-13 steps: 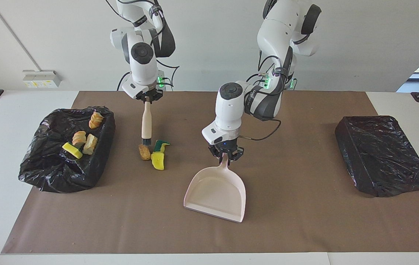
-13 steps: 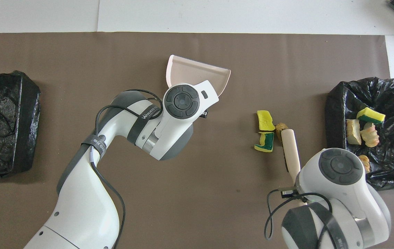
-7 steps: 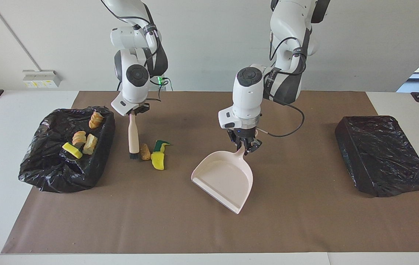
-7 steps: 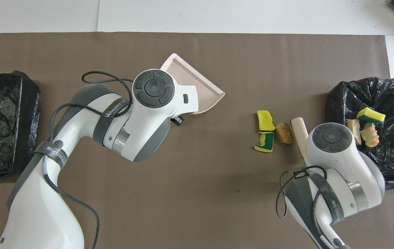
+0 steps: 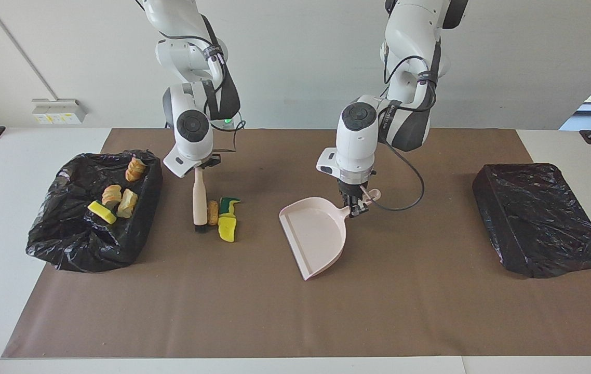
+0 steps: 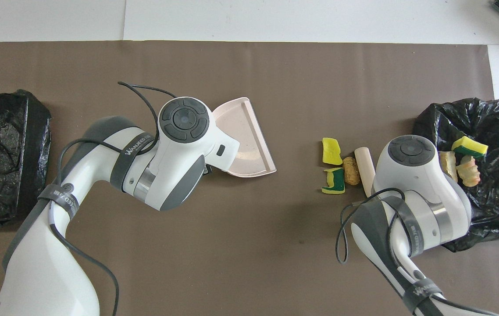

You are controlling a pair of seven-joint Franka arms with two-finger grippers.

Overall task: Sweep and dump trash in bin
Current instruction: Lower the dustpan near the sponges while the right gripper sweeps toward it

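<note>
The bin [image 5: 93,213] at the facing view's left holds four trash bits. That view shows the left gripper [image 5: 356,206] clamped on the dustpan [image 5: 313,236] handle and the right gripper [image 5: 199,167] gripping the brush [image 5: 200,200] upright, touching three trash pieces [image 5: 223,218] at centre-left.

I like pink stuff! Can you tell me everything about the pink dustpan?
The dustpan is pale pink and looks like smooth plastic: a flat scoop with low walls and a short handle ending in a ring. It is empty. It rests on the brown table cover, its open edge facing the three trash bits toward the right arm's end. The left gripper is shut on its handle.
</note>
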